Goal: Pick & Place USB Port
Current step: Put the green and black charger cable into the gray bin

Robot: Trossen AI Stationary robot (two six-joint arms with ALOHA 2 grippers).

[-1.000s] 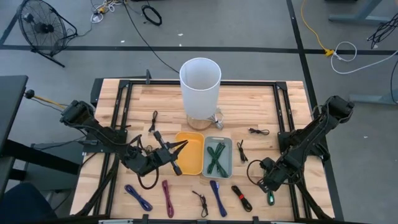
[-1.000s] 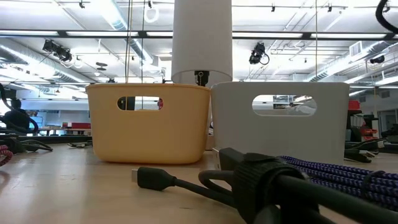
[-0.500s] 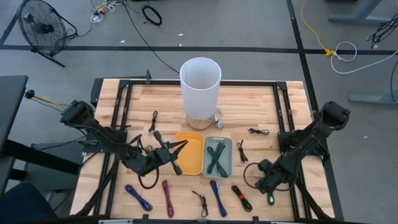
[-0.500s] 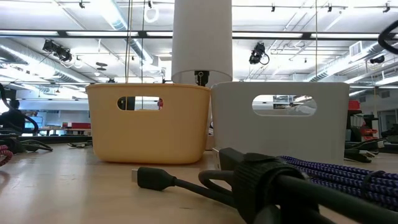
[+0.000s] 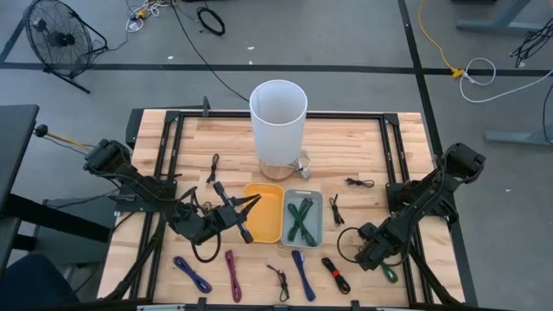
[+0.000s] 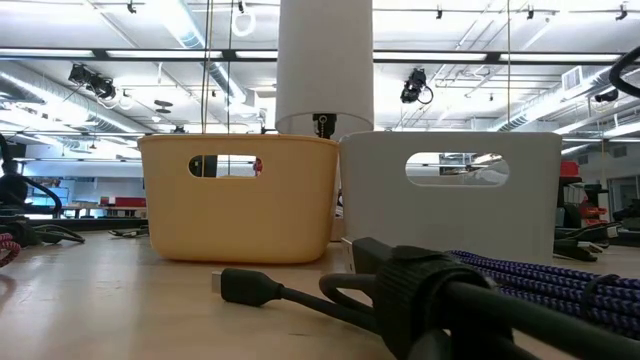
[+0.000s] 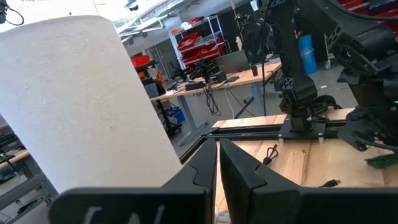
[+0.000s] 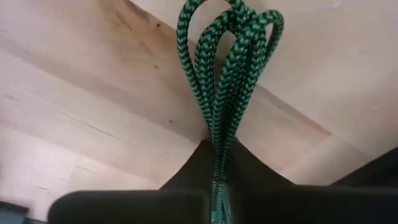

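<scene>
With its fingers pinched on the green cable (image 8: 225,81), the right gripper (image 5: 381,259) should lift well clear before swinging toward the grey bin (image 5: 302,235); the left gripper (image 5: 240,212) waits, closed.

The right gripper (image 5: 386,267), clamped on the green cable (image 5: 390,273), has not yet lifted or shifted toward the grey bin (image 5: 302,217).
</scene>
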